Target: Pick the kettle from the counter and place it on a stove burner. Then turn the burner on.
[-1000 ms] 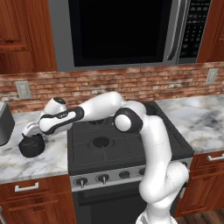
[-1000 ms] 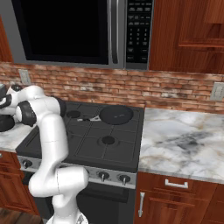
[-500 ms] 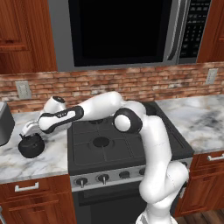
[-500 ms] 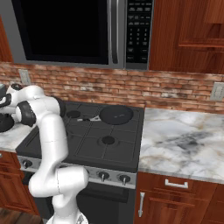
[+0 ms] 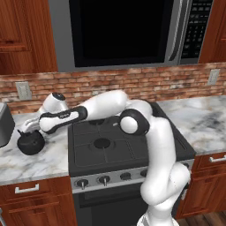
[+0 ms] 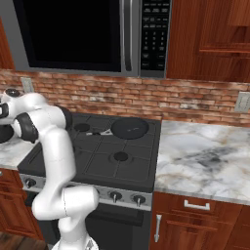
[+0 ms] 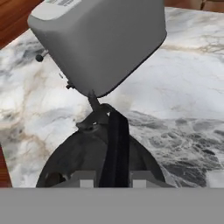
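Hand view is showing the claw (image 7: 112, 179) squeezing the kettle (image 7: 87, 153) handle, kettle lifted just off the counter (image 7: 183, 87).

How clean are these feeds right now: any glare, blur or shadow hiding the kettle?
Left base view: even light, no glare; the black kettle reads as a flat dark blob just above the counter. Hand view: soft and coarse close up; the kettle handle stands clear between the claw fingers, with the grey toaster behind. Right base view: sharp, kettle barely visible at the left edge.
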